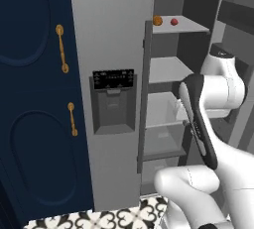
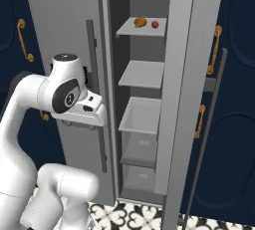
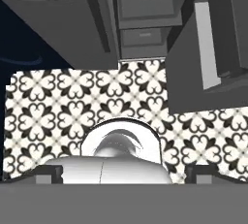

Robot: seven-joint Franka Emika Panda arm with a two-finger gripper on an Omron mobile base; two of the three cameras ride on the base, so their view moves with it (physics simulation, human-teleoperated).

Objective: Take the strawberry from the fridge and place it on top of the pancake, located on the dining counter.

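High in the upper right of the left base view, the strawberry [image 1: 174, 22] sits on the fridge's [image 1: 111, 34] top shelf [image 1: 181, 26] beside an orange ball [image 1: 157, 20]. Gripper [image 3: 124, 169] spread wide, empty, aimed floorward; reaching up risks grabbing the ball instead.

matt grey fridge [image 1: 111, 34], smooth red strawberry [image 1: 174, 22], brass-look handles [image 1: 61, 48] on navy cabinets [image 1: 30, 99], patterned floor tiles [image 3: 97, 102]

Tiny red strawberry [image 1: 174, 21] on open fridge's [image 1: 114, 34] top shelf
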